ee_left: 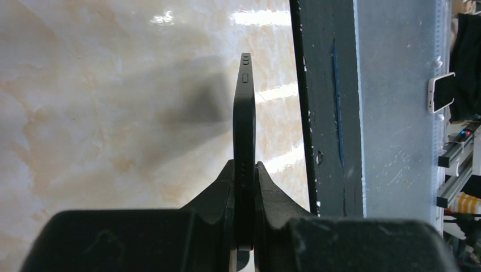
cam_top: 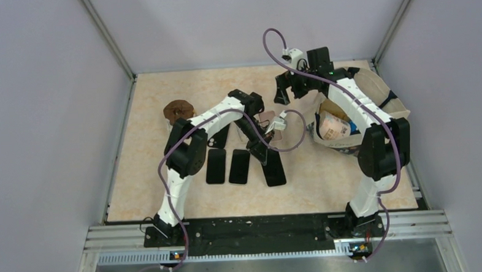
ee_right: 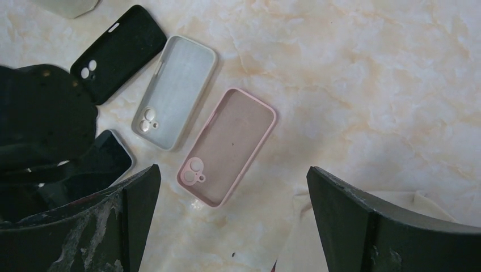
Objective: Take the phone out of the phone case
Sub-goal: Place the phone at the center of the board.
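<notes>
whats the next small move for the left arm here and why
Probably lower the left gripper and lay the black phone flat on the table. Its jaws are shut on the phone, which it holds edge-on above the surface. The pink case lies empty below the right gripper, whose jaws are wide open. So the phone seems to be out already.

Matt black phone case (ee_left: 244, 130), glossy tabletop (ee_left: 113, 113)
</notes>
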Available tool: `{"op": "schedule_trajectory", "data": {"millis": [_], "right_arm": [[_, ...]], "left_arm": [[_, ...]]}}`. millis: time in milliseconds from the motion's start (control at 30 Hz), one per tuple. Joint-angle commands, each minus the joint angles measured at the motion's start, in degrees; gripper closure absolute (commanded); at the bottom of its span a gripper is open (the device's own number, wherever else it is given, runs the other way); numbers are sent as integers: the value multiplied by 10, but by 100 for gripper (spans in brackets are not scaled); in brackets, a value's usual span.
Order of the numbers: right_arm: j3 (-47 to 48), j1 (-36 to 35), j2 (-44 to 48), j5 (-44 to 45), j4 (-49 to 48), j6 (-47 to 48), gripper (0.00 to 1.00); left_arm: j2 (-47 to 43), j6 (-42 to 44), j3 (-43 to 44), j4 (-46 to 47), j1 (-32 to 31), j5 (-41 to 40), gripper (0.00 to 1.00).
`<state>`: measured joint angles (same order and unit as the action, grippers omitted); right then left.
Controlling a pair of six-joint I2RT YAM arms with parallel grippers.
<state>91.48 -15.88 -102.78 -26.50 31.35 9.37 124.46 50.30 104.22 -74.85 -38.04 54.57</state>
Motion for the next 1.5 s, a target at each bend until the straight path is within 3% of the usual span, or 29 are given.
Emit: {"op": "schedule_trajectory", "data": {"millis": [0, 467, 633, 1033, 1467], "right_arm": [[0, 4, 41, -1, -4, -1, 1], [-18, 4, 50, -18, -16, -10, 1], [-32, 3, 54, -22, -18, -9, 1], [-49, 3, 81, -16, -10, 2, 1], [-63, 4, 114, -13, 9, 6, 1]], "left_arm": [[41, 2, 65, -55, 19, 65, 100], [124, -30, 125, -50, 33, 13, 100], [144, -63, 146, -14, 42, -31, 82], [179, -100, 166, 54, 44, -104, 59], [164, -120, 128, 102, 42, -139, 44]]}}
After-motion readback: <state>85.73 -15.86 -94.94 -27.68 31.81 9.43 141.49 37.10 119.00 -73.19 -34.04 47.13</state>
